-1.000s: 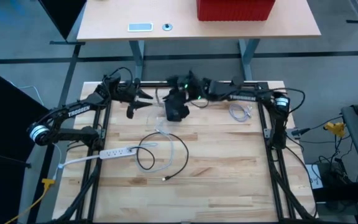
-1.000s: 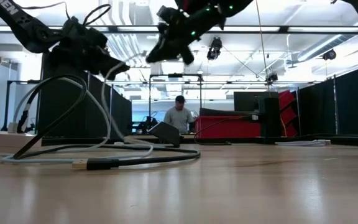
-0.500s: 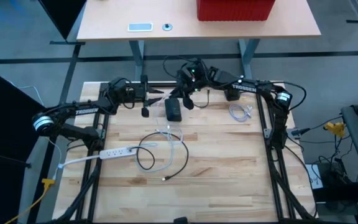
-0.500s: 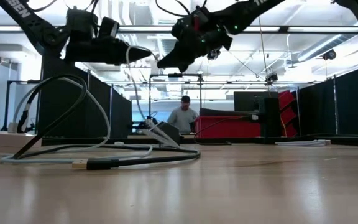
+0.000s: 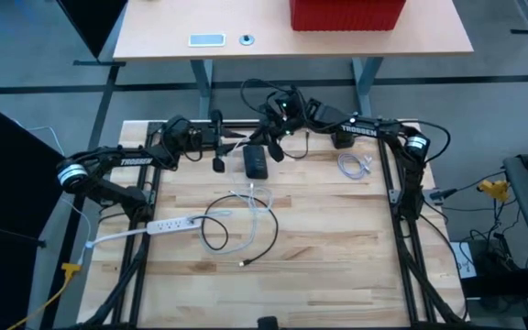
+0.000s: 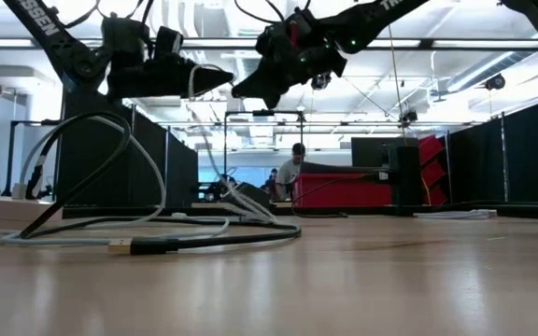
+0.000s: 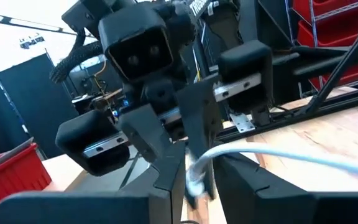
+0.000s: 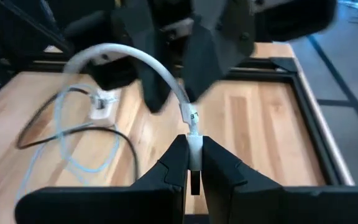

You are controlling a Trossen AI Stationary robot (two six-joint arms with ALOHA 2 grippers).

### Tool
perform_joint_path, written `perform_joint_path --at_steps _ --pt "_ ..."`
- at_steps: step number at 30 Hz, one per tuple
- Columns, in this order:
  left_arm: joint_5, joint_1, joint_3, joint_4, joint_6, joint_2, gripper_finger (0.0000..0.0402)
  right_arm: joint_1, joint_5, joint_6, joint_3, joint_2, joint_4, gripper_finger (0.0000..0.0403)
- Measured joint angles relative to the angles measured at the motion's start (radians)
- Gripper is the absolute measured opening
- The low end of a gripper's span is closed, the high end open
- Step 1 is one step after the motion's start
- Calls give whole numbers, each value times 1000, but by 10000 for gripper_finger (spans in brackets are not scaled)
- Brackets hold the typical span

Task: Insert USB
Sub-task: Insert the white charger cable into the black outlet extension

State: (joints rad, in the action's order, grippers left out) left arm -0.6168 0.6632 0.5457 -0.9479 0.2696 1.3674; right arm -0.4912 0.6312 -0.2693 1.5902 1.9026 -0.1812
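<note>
Right gripper pinches white cable (image 8: 143,65); left gripper is closing around it.

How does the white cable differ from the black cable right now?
The white cable is lifted and arcs through the air, while the black cable lies looped on the wooden table. The white cable's plug end is pinched in the right gripper; no gripper holds the black cable. Both are thin, flexible cables.
</note>
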Motion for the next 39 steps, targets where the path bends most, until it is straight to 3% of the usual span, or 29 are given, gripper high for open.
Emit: perform_joint_path --at_steps 4,8,11,18,24,29,39 --pt "50 0 0 -7 -28 0 57 -1 -9 -10 0 0 -1 15" --pt "59 1 0 -2 -34 -1 10 0 -9 -11 0 0 -15 15" --pt "109 0 0 8 -36 -1 3 0 -25 -39 0 -4 -38 20" --pt "140 2 0 48 -14 -1 1 14 -127 -78 10 -17 -84 109" --pt "139 1 0 68 9 1 1 27 -243 -20 60 -18 -109 147" --pt "137 1 0 63 8 2 1 26 -258 35 72 -19 -137 147" --pt "137 -9 24 -25 -80 84 1 47 -263 8 72 -18 -160 104"
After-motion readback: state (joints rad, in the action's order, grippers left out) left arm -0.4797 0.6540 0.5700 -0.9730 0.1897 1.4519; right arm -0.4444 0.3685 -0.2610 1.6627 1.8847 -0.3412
